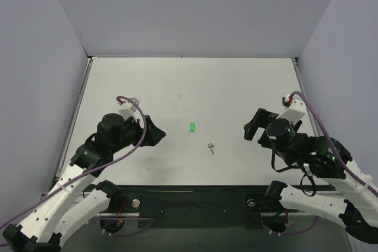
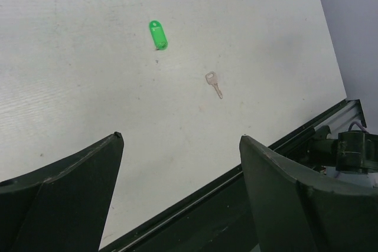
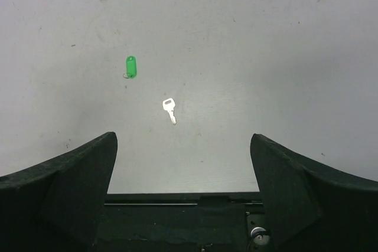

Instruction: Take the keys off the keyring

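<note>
The green keyring lies on the white table near the middle. The tiny silver key lies apart from it, a little nearer and to the right. Both show in the left wrist view, keyring and key, and in the right wrist view, keyring and key. My left gripper is open and empty, left of the keyring. My right gripper is open and empty, right of the key.
The table's near edge is a black rail with the arm bases below it. Grey walls stand at the back and sides. The rail also shows in the left wrist view.
</note>
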`<action>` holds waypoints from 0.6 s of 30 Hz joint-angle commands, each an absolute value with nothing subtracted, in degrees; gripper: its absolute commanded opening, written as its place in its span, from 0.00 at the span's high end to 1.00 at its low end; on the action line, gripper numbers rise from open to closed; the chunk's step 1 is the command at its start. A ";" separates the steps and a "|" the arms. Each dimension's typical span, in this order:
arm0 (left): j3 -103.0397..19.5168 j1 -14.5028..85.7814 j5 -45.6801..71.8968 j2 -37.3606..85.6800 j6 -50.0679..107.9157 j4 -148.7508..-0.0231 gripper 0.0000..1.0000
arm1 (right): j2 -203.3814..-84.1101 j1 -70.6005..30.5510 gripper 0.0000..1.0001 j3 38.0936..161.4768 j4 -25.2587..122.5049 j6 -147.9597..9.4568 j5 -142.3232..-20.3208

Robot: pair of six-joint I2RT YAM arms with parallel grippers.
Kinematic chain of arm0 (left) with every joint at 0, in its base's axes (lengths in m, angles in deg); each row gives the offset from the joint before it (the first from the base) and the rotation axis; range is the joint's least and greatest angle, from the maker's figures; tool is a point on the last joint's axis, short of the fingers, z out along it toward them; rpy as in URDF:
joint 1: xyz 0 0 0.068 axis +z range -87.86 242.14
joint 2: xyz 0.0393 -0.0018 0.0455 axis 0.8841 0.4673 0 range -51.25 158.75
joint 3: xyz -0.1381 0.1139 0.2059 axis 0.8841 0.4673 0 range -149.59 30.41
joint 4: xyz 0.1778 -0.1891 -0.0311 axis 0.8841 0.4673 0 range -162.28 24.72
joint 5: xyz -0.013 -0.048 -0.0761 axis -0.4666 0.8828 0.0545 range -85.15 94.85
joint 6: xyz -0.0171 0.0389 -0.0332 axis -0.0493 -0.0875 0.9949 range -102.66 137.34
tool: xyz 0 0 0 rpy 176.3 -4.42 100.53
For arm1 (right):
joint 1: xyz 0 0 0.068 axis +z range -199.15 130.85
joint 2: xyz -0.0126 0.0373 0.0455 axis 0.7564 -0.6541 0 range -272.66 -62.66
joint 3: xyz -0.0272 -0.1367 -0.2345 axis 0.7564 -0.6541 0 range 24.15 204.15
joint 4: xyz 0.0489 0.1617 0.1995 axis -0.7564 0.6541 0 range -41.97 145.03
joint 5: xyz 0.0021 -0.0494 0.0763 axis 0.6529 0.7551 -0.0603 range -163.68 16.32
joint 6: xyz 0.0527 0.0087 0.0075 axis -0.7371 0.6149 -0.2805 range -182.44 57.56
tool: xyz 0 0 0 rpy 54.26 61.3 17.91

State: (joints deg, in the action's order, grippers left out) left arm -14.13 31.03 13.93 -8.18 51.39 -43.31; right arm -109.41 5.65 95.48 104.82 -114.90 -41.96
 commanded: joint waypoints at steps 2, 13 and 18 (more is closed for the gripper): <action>-10.64 31.20 8.63 -16.96 48.02 -43.19 0.09 | -106.09 5.69 0.10 92.36 99.20 -113.68 -36.85; -7.38 31.20 1.95 -30.06 44.16 -43.11 0.06 | -93.89 5.69 0.09 81.90 90.83 -110.43 -33.00; -7.47 31.20 1.24 -30.77 42.39 -42.13 0.06 | -87.02 5.60 0.09 77.33 92.49 -111.12 -28.78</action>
